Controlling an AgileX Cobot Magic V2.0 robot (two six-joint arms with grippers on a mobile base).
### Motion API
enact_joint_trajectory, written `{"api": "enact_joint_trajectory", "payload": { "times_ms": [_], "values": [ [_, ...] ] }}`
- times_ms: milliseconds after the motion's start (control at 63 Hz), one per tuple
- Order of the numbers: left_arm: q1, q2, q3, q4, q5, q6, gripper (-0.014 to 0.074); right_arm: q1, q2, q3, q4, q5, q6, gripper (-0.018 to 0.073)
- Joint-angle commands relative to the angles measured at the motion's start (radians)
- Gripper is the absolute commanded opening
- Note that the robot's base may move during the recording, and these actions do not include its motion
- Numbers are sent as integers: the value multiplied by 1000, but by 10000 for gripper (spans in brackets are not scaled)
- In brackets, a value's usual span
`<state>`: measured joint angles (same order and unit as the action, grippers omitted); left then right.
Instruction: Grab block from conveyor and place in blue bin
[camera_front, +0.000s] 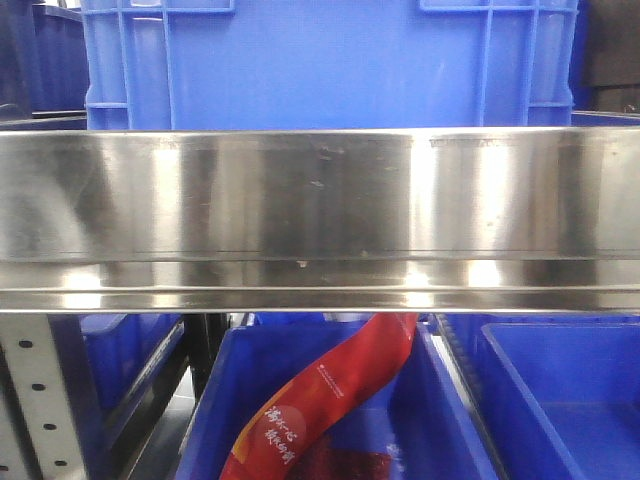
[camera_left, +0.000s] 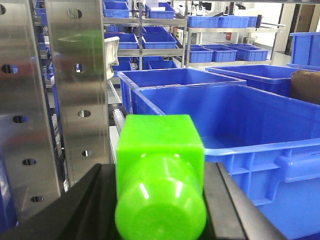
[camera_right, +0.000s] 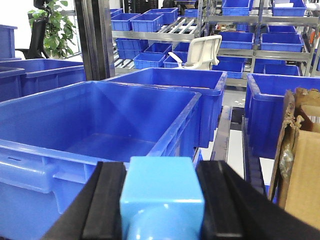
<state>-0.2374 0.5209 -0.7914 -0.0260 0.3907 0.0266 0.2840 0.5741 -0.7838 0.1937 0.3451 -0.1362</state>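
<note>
- Left wrist view: my left tool (camera_left: 160, 210) is clamped on a bright green block (camera_left: 160, 145), with a black jaw pressing each side and the block's square end pointing ahead.
- Just beyond the block stands a large blue bin (camera_left: 250, 146). It is open, nothing shows inside it, and it lies ahead and to the right.
- Right wrist view: my right tool (camera_right: 162, 205) is clamped on a light blue block (camera_right: 162, 187) and faces an open bin (camera_right: 100, 125). I cannot tell whether it is the same one.
- My judgement: both blocks are in hand and only the placing is left. I should carry each block clear over the rim and well inside the walls, lower it, and only then part the jaws. Moving one arm at a time would avoid a clash.
- Roller conveyor tracks show beside the bins in both wrist views.
- Front view: a shiny steel beam (camera_front: 320, 210) crosses the middle. A blue crate (camera_front: 330, 60) sits above it. Below it, a red packet (camera_front: 330, 400) lies in a lower bin (camera_front: 440, 410).
- The room is a warehouse of steel racks (camera_right: 235, 19) loaded with blue bins.
- A perforated steel post (camera_left: 75, 75) stands at my left and a torn cardboard box (camera_right: 300, 165) at my right.
- A white chair (camera_right: 202, 50) and a green plant (camera_right: 55, 25) sit far back.
- What the bins stand on is hidden.
</note>
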Motion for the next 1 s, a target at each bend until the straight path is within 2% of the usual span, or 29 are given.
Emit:
{"api": "enact_joint_trajectory", "payload": {
  "times_ms": [0,254,555,984],
  "values": [
    [-5,-6,-5,-6,-20,-1,-111,3,-3,1,-1,-16,-4,-167],
    [-5,-6,-5,-6,-22,-1,-111,3,-3,1,-1,-16,-4,-167],
    [-5,-6,-5,-6,-126,-1,-111,3,-3,1,-1,-16,-4,-167],
    [-5,0,-5,-12,-109,-1,-111,3,-1,1,-1,-120,-4,-167]
  ]
}}
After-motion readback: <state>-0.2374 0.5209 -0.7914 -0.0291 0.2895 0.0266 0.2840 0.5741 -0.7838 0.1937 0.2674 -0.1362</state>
